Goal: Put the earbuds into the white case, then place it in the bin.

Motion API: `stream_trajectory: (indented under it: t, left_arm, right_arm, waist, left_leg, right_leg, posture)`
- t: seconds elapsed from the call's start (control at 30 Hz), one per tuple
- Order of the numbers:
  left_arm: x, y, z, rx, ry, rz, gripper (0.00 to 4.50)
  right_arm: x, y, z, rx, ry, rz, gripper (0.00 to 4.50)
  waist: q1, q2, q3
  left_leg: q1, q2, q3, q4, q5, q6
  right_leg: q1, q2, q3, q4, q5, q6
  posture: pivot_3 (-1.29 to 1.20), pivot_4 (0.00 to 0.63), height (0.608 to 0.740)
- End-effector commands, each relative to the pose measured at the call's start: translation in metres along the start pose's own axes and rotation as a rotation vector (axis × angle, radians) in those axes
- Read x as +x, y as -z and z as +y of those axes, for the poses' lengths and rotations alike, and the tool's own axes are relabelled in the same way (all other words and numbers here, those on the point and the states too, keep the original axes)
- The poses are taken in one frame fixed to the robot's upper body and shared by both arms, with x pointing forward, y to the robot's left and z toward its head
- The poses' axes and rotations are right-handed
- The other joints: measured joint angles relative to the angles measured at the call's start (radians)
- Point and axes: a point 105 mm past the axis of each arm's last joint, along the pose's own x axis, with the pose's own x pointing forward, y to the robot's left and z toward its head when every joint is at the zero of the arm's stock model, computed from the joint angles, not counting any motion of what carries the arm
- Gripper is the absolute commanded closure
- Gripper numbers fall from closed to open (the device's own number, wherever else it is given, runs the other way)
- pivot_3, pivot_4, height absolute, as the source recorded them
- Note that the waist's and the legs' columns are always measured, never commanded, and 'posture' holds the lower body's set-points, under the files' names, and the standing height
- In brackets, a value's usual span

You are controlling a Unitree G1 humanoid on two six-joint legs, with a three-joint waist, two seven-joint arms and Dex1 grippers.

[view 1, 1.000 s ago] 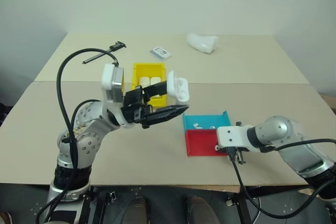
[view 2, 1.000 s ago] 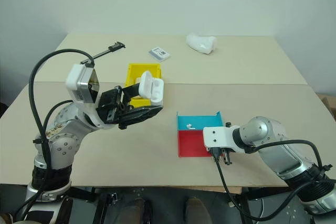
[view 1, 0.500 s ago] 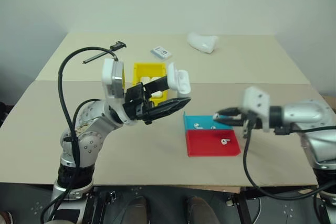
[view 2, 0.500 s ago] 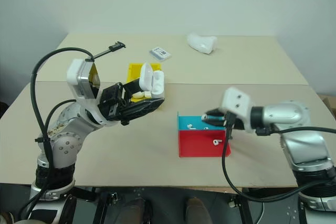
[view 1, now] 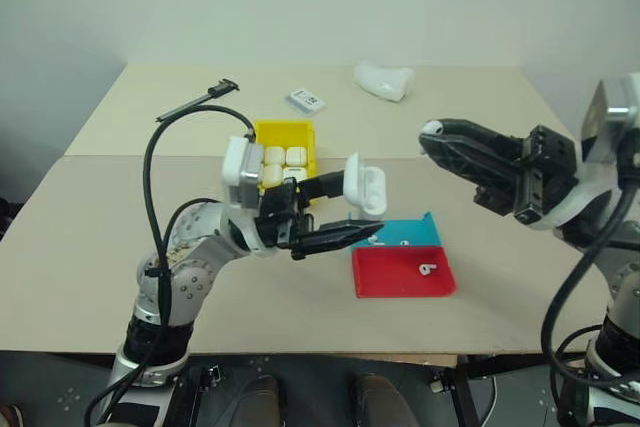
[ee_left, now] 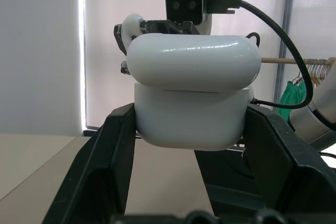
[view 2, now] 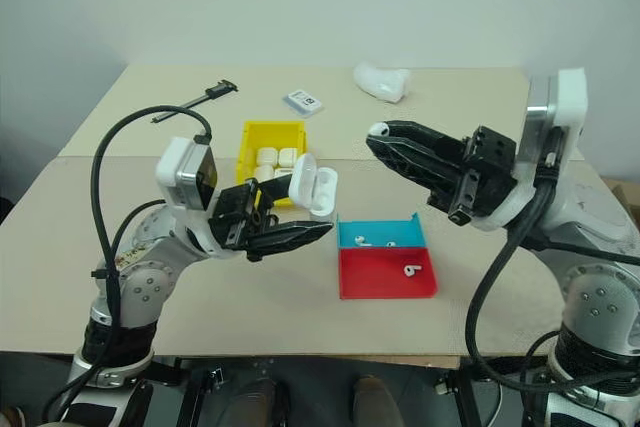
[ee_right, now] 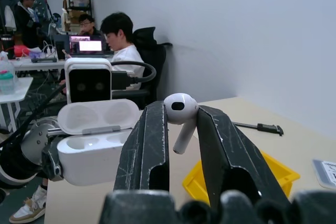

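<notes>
Earbud [ee_right: 180, 109] pinched in my right pincer [view 2: 380, 135], open white case [view 1: 364, 183] clamped in left pincer [view 1: 365, 209]; misaligned insertion may drop it.

Open air between the white case [view 2: 318, 187] and the earbud [view 2: 378, 131] — nothing stands between.

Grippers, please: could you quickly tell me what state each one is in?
Left gripper: closed on the white case, lid open.
Right gripper: closed on an earbud.

Soft, even light falls on the table [view 1: 90, 247]. Shadows beside the bin [view 1: 284, 142] are faint. The white case [ee_left: 191, 95] shines, and the room behind it is blurry.
</notes>
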Motion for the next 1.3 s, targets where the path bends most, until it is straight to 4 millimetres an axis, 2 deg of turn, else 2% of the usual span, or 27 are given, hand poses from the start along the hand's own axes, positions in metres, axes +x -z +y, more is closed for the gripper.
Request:
stream_trajectory:
  t: [0.03,0.2,0.4,0.57,0.8,1.3]
  left_arm:
    - [0.006,-0.008,-0.005,0.032,0.040,-0.008,1.73]
    - [0.009,-0.009,-0.003,0.024,0.048,-0.010,1.73]
    - [0.010,-0.009,-0.003,0.020,0.055,-0.005,1.73]
    - [0.009,-0.009,-0.003,0.013,0.054,0.000,1.73]
    - [0.008,-0.007,-0.004,0.006,0.046,0.007,1.73]
    - [0.008,-0.008,-0.004,0.023,0.043,0.007,1.73]
  right_arm:
    - [0.005,-0.002,0.013,-0.024,-0.039,-0.005,3.92]
    - [0.012,0.007,0.016,-0.048,-0.043,0.027,3.92]
    - [0.017,0.007,0.020,-0.054,-0.069,0.008,3.92]
    - [0.015,-0.001,0.015,-0.047,-0.049,-0.040,3.92]
    - [0.013,-0.007,0.023,0.005,-0.119,-0.092,3.92]
    - [0.019,0.018,0.018,-0.033,-0.101,0.035,3.92]
  waist:
    - [0.000,0.000,0.000]
    - [0.000,0.000,0.000]
    - [0.000,0.000,0.000]
    - [0.000,0.000,0.000]
    - [-0.001,0.000,0.000]
    - [0.000,0.000,0.000]
  left_leg:
    - [0.000,0.000,0.000,0.000,0.000,0.000]
    - [0.000,0.000,0.000,0.000,0.000,0.000]
    - [0.000,0.000,0.000,0.000,0.000,0.000]
    - [0.000,0.000,0.000,0.000,0.000,0.000]
    - [0.000,0.000,0.000,0.000,0.000,0.000]
    - [-0.001,0.000,0.000,0.000,0.000,0.000]
  right_leg:
    - [0.000,0.000,0.000,0.000,0.000,0.000]
    - [0.000,0.000,0.000,0.000,0.000,0.000]
    - [-0.001,0.000,0.000,0.000,0.000,0.000]
    - [-0.001,0.000,0.000,0.000,0.000,0.000]
    - [-0.001,0.000,0.000,0.000,0.000,0.000]
    - [-0.001,0.000,0.000,0.000,0.000,0.000]
  posture:
    - [0.00,0.150,0.740]
    - [0.00,0.150,0.740]
    - [0.00,0.150,0.740]
    - [0.00,0.150,0.740]
    - [0.00,0.150,0.740]
    - [0.00,0.150,0.740]
